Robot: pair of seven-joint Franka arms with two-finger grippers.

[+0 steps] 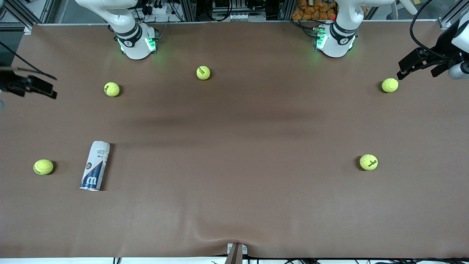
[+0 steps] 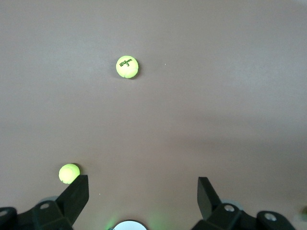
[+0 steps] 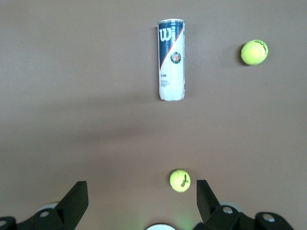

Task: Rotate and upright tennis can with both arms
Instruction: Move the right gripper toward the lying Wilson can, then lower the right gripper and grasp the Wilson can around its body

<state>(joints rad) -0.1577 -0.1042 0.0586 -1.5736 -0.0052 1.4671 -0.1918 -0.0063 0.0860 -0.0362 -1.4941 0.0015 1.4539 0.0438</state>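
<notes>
Nothing done: can (image 1: 95,165) lies flat near the table's right-arm end. Left gripper (image 2: 143,194) and right gripper (image 3: 142,195) hover, jaws spread, empty.

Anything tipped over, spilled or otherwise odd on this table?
Yes: the clear-plastic tennis can with the navy-and-white label lies on its side toward the right arm's end, beside a yellow-green tennis ball. Nothing looks spilled or damaged.

Five tennis balls (image 1: 203,72), one tennis can (image 1: 95,165), two arms (image 1: 128,22).
</notes>
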